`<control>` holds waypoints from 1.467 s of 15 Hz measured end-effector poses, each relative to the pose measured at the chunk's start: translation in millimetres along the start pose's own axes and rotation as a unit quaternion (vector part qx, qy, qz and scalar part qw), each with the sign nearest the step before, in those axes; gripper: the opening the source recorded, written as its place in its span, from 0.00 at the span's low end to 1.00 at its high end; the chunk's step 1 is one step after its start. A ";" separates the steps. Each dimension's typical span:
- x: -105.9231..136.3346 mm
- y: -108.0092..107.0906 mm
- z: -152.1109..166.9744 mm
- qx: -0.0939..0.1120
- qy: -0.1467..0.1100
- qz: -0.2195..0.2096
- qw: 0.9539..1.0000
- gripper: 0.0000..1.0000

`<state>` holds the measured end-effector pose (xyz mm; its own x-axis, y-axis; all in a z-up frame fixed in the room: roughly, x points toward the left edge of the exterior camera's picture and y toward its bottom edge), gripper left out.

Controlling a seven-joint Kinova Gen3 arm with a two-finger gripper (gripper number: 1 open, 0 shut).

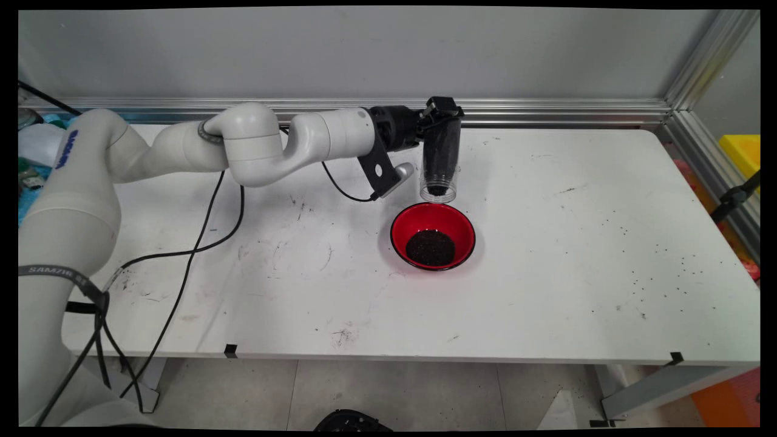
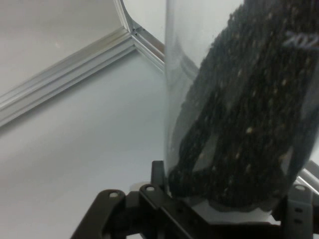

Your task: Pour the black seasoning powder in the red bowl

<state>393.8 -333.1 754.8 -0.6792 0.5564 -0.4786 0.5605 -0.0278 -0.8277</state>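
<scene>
Clear cup (image 1: 438, 164) of dark grains (image 2: 239, 124) clamped in the tool (image 1: 442, 112), inverted, mouth down just above the far rim of the red bowl (image 1: 432, 235). Bowl holds a mound of the same dark grains. White worktop (image 1: 546, 273), scuffed; stray grains scattered at right. Grey wall behind.

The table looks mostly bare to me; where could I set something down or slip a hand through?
Free: the table right of the red bowl, and the near strip in front of it. Crowded: above the bowl, where the gripper holds a clear cup, and left, under the cables.
</scene>
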 end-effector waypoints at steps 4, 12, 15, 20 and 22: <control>8.8 1.8 -1.0 0.005 -0.008 0.023 1.000 0.00; 26.3 4.0 -1.1 0.015 -0.014 0.059 0.998 0.00; 30.5 4.2 0.9 0.020 -0.018 0.072 0.997 0.00; 37.0 5.0 3.2 0.032 -0.020 0.096 0.995 0.00; 38.2 5.5 3.6 0.035 -0.021 0.102 0.994 0.00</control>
<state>369.2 -315.0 730.9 -0.5750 0.4984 -0.6489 0.6546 -0.1955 -0.7302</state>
